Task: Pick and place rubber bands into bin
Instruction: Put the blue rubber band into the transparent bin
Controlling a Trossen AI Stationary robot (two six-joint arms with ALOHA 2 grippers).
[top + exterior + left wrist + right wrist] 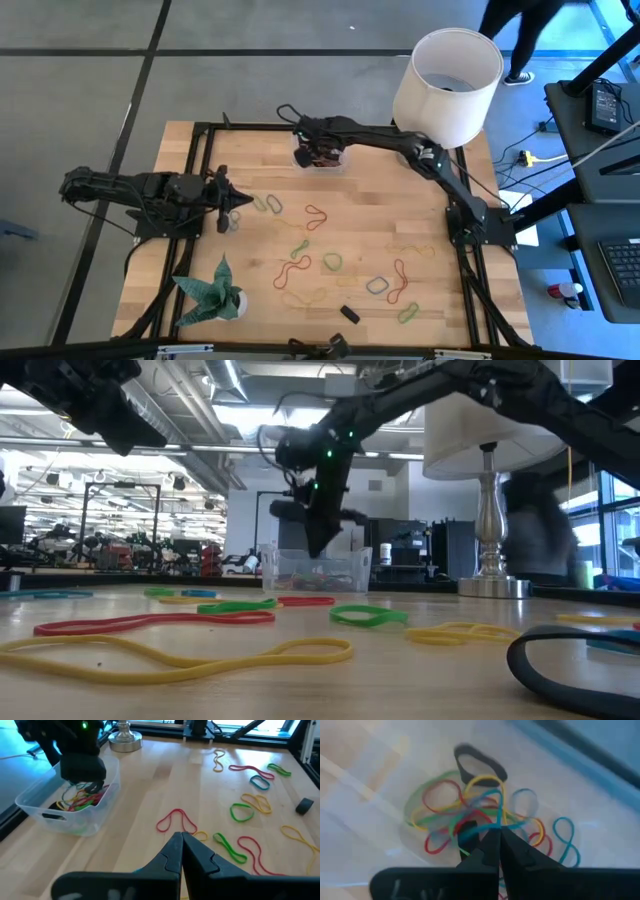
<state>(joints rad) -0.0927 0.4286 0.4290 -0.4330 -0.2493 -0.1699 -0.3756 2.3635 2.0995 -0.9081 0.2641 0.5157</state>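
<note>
Table (420, 290): pale wood planks, smooth with a low sheen. Bin (30, 802): clear, glossy plastic; rubber bands (176, 820): thin matt elastic in several colours. Lampshade (447, 75): matt white, on a polished metal lamp base (491, 585).

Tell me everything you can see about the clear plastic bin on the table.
The bin is a small, clear plastic rectangular container with rounded corners, open at the top. It stands upright on the wooden table near its far edge, not far from the white lampshade. Inside lies a tangled pile of rubber bands in red, yellow, green and blue, plus one dark loop. The right gripper reaches down into it from above, fingers shut.
</note>
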